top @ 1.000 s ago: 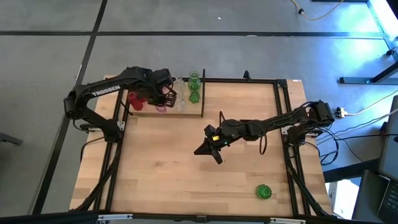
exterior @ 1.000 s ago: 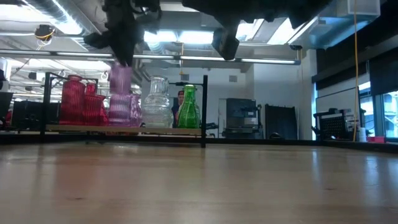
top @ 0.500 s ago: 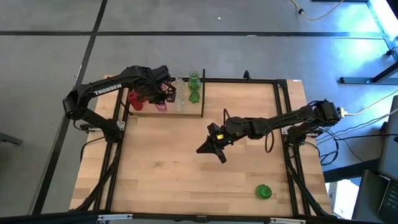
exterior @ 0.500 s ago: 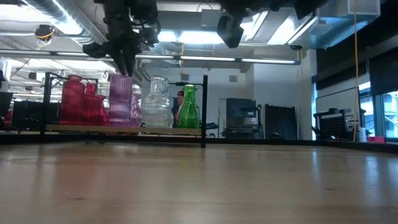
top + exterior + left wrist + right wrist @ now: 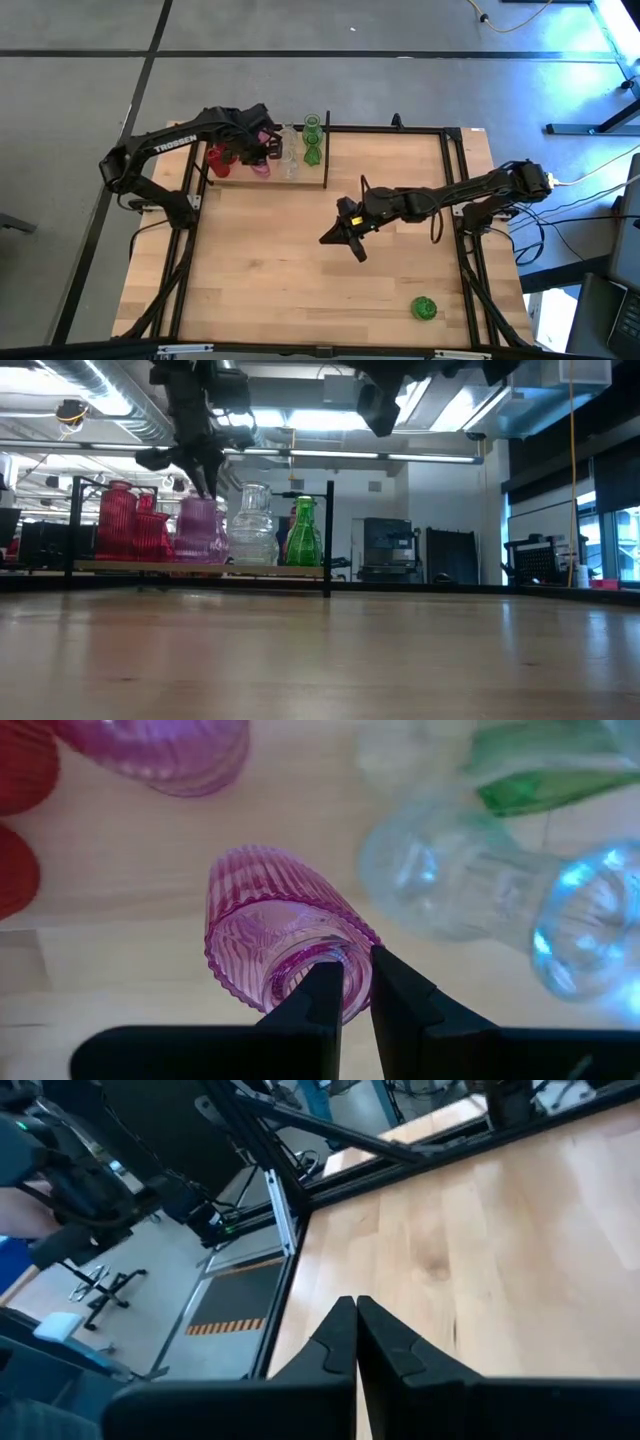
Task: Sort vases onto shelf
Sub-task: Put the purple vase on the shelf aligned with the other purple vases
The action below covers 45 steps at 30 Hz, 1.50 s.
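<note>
With our left gripper fingers pinching the pink vase rim, we lower it straight onto the shelf, clear of the clear vase beside them.

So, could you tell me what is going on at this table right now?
The robot is sorting small vases onto the shelf at the table's far left corner. The left gripper is shut on the rim of a pink vase and holds it over the shelf, among the red, clear and green vases standing there. The right gripper is shut and empty above the middle of the table. One green vase lies on the table's near side.
</note>
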{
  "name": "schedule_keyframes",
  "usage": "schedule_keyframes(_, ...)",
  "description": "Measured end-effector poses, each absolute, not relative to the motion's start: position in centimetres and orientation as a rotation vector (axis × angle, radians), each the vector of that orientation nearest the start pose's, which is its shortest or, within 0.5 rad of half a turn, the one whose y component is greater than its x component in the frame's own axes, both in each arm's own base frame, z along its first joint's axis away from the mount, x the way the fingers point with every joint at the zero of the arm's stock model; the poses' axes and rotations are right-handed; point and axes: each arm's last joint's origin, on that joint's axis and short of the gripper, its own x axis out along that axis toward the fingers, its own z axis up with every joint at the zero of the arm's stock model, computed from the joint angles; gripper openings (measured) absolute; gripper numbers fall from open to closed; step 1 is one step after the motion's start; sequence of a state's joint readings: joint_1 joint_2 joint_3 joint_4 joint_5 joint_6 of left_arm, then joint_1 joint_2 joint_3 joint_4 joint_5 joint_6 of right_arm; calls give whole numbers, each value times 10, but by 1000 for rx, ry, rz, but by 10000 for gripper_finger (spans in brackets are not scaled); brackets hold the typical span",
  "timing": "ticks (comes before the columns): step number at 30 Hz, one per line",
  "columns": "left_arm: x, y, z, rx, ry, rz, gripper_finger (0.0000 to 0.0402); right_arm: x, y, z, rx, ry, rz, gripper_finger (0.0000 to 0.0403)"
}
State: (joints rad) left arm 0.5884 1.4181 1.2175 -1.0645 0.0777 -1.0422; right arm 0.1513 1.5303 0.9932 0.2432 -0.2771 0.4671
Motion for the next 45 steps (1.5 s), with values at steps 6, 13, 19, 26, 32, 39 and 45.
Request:
schedule_keyframes(6, 217, 145, 264, -1345, 875, 1086, 25, 336, 59, 265, 470, 398, 332, 0)
schedule_keyframes(13, 213, 146, 255, -1361, 884, 1106, 25, 335, 58, 263, 471, 424, 326, 0)
schedule_keyframes(19, 208, 150, 254, -1361, 905, 1126, 25, 335, 58, 263, 471, 427, 326, 0)
schedule_keyframes(26, 204, 155, 254, -1361, 898, 1142, 25, 335, 58, 263, 471, 428, 326, 0)
schedule_keyframes(32, 202, 157, 254, -1353, 901, 1143, 25, 335, 58, 263, 471, 427, 326, 0)
schedule_keyframes(39, 199, 158, 254, -1356, 917, 1154, 42, 335, 58, 262, 471, 427, 325, 0)
schedule_keyframes(45, 199, 158, 254, -1336, 921, 1152, 38, 336, 58, 262, 471, 428, 324, 0)
